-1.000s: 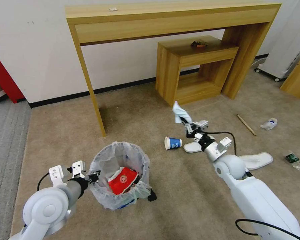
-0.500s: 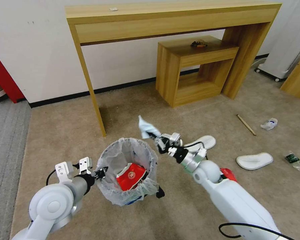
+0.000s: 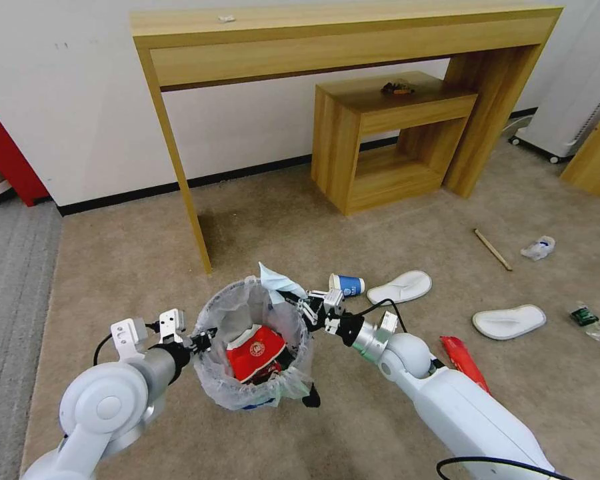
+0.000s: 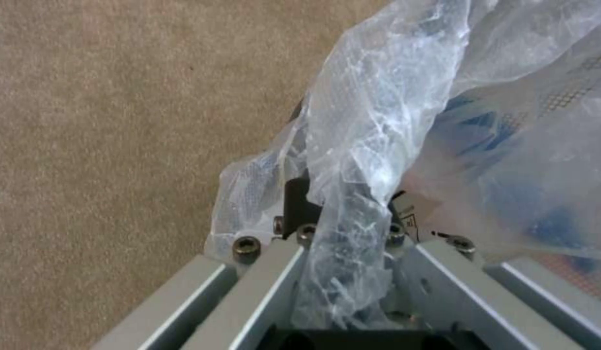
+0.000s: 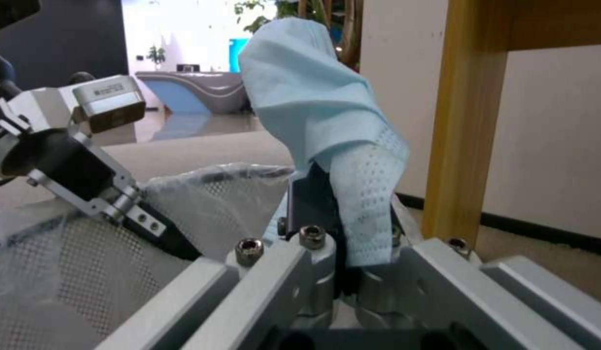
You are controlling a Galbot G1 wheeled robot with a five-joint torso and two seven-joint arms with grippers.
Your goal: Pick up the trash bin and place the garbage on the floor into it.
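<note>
The trash bin (image 3: 247, 393), lined with a crinkly white bag (image 4: 378, 146), is held at its left rim by my left gripper (image 3: 205, 339), which is shut on rim and bag. Inside it lies a red piece of garbage (image 3: 255, 352). My right gripper (image 3: 293, 301) is at the bin's far right rim, shut on a pale blue crumpled face mask that stands up over the opening. The right wrist view shows this mask (image 5: 319, 112) pinched between the jaws, with the bin's bag (image 5: 210, 194) just beyond.
On the beige floor (image 3: 147, 267) lie a blue cup (image 3: 347, 285), two white slippers (image 3: 400, 287) (image 3: 509, 321), a red wrapper (image 3: 465, 353), a wooden stick (image 3: 492, 249), crumpled paper (image 3: 539, 248) and a bottle (image 3: 593, 325). A wooden console's leg (image 3: 193, 220) stands behind the bin.
My right gripper has swung left and down with the blue mask, from above the cup to the bin's rim. The left arm has shifted the bin slightly right.
</note>
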